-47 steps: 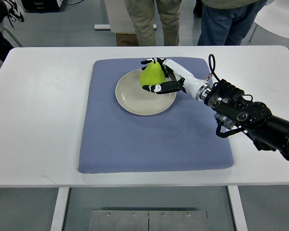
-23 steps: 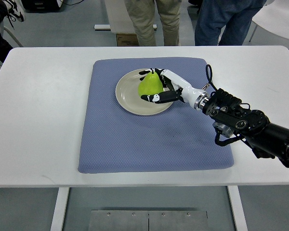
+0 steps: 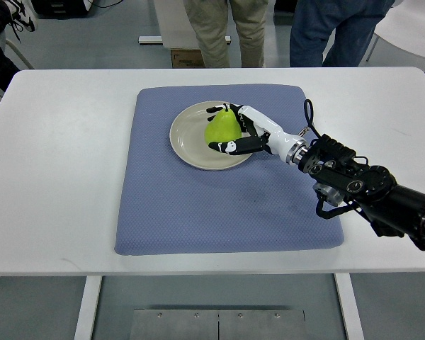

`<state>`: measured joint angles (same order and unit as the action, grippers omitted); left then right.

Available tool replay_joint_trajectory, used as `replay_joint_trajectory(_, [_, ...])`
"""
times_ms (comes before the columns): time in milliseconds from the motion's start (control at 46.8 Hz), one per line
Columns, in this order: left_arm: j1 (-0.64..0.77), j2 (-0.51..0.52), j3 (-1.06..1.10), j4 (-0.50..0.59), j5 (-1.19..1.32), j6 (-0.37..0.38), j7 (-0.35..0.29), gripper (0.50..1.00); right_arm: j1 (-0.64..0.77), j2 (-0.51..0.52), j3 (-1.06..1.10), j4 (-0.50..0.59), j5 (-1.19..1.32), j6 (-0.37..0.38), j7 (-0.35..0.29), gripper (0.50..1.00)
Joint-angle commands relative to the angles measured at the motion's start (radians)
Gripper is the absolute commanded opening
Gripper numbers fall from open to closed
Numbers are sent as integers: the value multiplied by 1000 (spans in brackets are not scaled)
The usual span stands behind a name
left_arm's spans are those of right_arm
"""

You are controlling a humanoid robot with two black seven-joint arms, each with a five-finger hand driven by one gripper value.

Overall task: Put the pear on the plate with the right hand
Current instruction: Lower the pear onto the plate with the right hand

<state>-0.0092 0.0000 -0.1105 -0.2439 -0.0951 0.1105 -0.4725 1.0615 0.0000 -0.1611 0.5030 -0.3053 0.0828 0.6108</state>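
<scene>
The green pear point(image 3: 222, 126) stood upright on the right half of the cream plate point(image 3: 191, 138), a little above the middle of the frame, its narrow top pointing toward the upper edge. The right hand point(image 3: 235, 129) was wrapped around it: black-tipped fingers point(image 3: 225, 147) curled along the pear's lower side and others showed at its top, so the hand gripped the pear. The white forearm ran from the hand down and to the right into a black wrist and arm point(image 3: 361, 188), which left the frame at the right edge.

The plate lay in the upper middle part of a blue-grey cloth mat point(image 3: 219, 205), and its rim stayed well inside the mat's borders. The mat covered the centre of the white tabletop point(image 3: 57, 170), which filled most of the frame.

Beyond the tabletop's far edge, at the top of the frame, stood the legs of two persons: one in khaki trousers point(image 3: 227, 28) and one in blue jeans point(image 3: 326, 32). A round white table edge point(image 3: 411, 25) showed in the upper right corner.
</scene>
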Motion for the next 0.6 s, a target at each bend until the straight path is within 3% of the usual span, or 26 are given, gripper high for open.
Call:
replay_joint_trajectory(0, [0, 0, 0, 0, 0, 0, 0, 1000, 0, 0, 0, 0, 0, 0, 0, 734])
replay_joint_trajectory(43, [0, 0, 0, 0, 0, 0, 0, 1000, 0, 0, 2, 0, 2, 0, 0, 798])
replay_joint_trajectory(321, [0, 0, 0, 0, 0, 0, 0, 1000, 2, 0, 29, -1, 5, 0, 0, 970])
replay_joint_trajectory(578, [0, 0, 0, 0, 0, 0, 0, 1000, 5, 0, 31, -3, 3, 0, 0, 989])
